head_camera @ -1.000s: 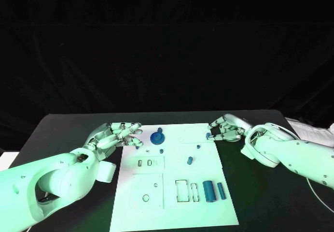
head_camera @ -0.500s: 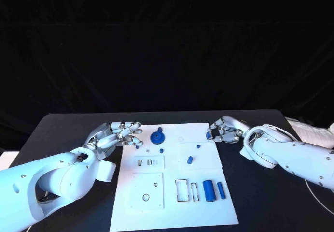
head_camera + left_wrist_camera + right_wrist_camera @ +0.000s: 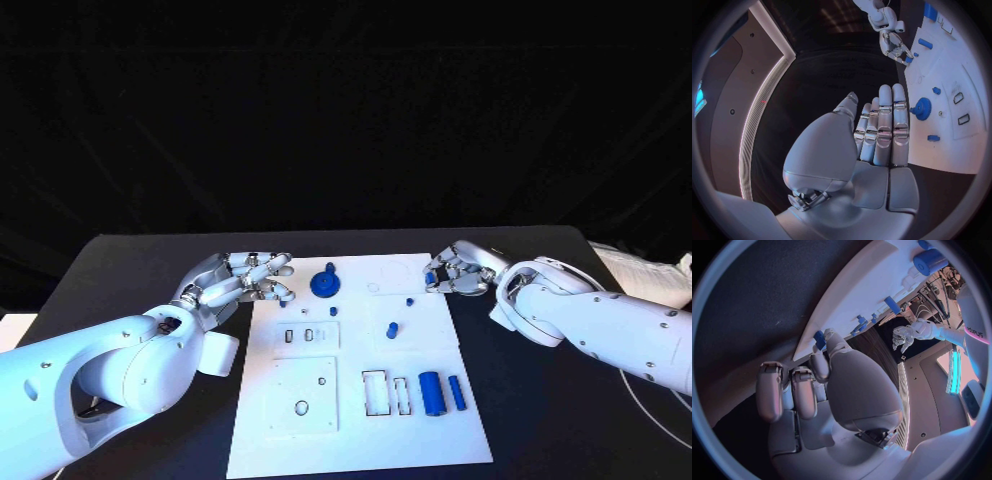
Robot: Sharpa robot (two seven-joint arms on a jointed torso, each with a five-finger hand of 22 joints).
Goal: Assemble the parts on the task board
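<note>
The white task board (image 3: 361, 405) lies in the middle of the black table. My right hand (image 3: 462, 271) hovers at the board's far right corner and pinches a small blue part (image 3: 433, 279) between thumb and a finger; the right wrist view shows the part (image 3: 819, 338) at the fingertips. My left hand (image 3: 238, 280) floats beside the board's far left corner, fingers apart and straight, holding nothing (image 3: 876, 135). On the board stand a round blue knob (image 3: 327, 285), a small peg (image 3: 335, 311), another peg (image 3: 411, 300), a short blue piece (image 3: 392, 330) and two blue cylinders (image 3: 431, 392) (image 3: 457, 393).
Cut-out slots (image 3: 378, 393) and small sockets (image 3: 300, 336) mark the board's near half. Bare black table (image 3: 130, 270) lies to both sides of the board. A white cloth-like object (image 3: 642, 268) sits at the table's right edge.
My right hand has edged slightly left toward the board's far corner, still pinching the small blue part. The left hand has stayed put.
</note>
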